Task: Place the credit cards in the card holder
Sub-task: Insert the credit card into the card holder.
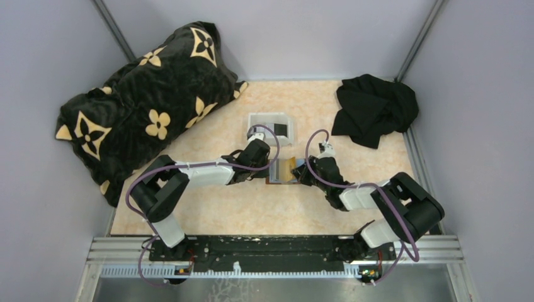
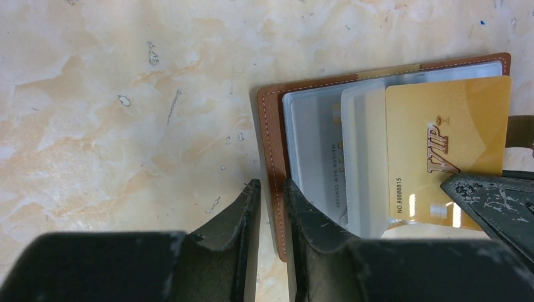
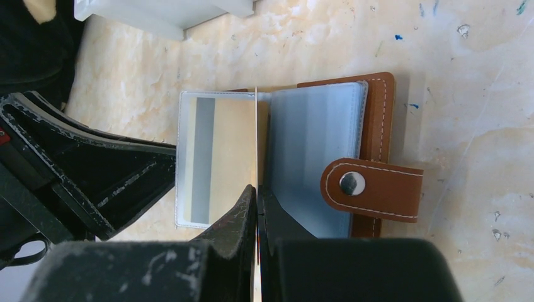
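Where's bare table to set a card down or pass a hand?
Free: the wide near strip of table between the card holder and the near edge; a patch between blanket and white tray; another in front of the black cloth. Crowded: the centre, where left gripper and right gripper meet on the card holder, tray right behind.

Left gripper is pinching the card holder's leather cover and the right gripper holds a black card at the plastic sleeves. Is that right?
No: the card in the right gripper is gold, marked VIP, not black, as the left wrist view shows. The left gripper does pinch the card holder's leather cover.
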